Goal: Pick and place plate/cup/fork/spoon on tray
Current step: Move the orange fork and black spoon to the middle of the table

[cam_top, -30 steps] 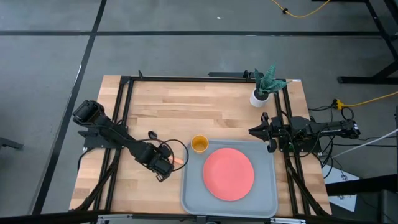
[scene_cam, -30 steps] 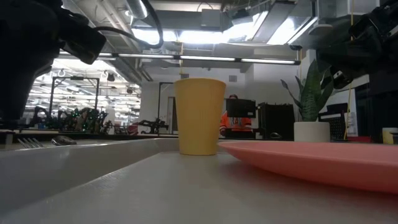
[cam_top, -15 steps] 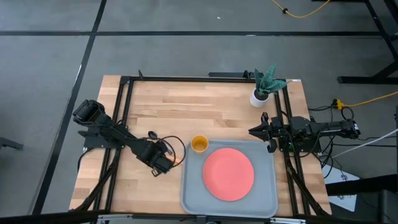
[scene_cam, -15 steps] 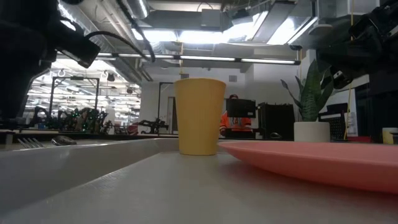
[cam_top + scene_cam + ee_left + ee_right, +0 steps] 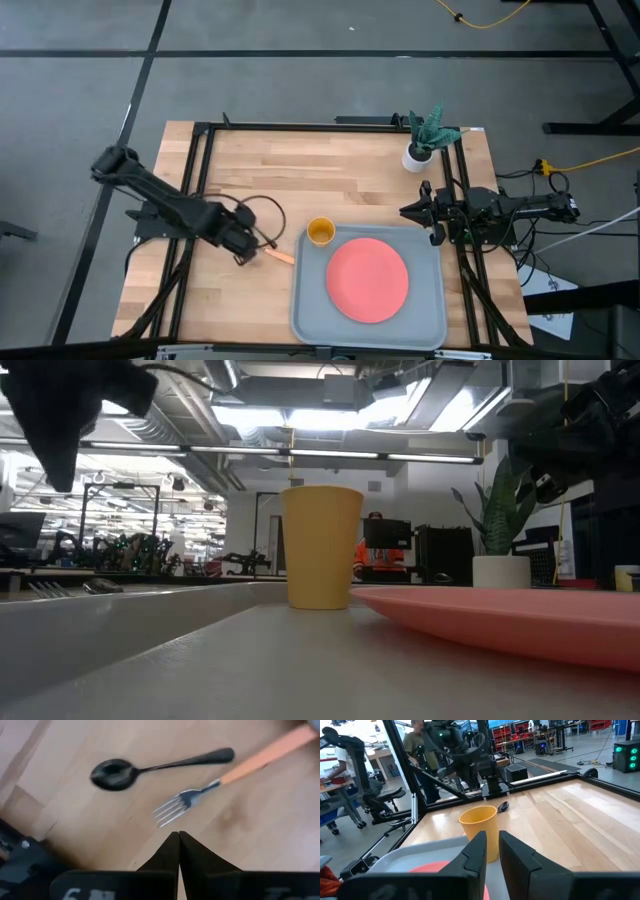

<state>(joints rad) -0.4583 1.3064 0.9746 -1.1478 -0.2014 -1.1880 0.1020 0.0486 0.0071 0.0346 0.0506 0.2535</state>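
- High view: the tray (image 5: 310,322) lies at the table's (image 5: 330,165) near edge with the plate (image 5: 367,279) flat in it and the cup (image 5: 320,231) standing at its far left corner. The fork (image 5: 281,256) shows only as an orange handle on the bare wood just left of the tray, right beside the left hand (image 5: 243,243). The spoon is not to be made out here, probably hidden under that arm. The right hand (image 5: 407,211) waits at the table's right edge, near the plant pot (image 5: 416,156).
- Low view: cup (image 5: 321,546) and plate (image 5: 520,620) sit inside the tray (image 5: 120,625); fork tines and a dark spoon bowl peek over the rim at far left.
- Left wrist view: the left hand (image 5: 179,838) has its fingers pressed together, holding nothing, poised above the wood. The fork (image 5: 230,772) lies just ahead of the tips, its tines nearest them and its handle running away on a slant. The spoon (image 5: 150,768) lies beyond, roughly parallel, close to the fork but not touching.
- Right wrist view: the right hand (image 5: 491,841) has its fingers slightly apart and empty, looking at the cup (image 5: 479,828), with the spoon (image 5: 503,806) small on the wood behind.
- The left arm is plainly the nearer to both utensils; its fingers would need to part and straddle the fork's handle across its long axis.
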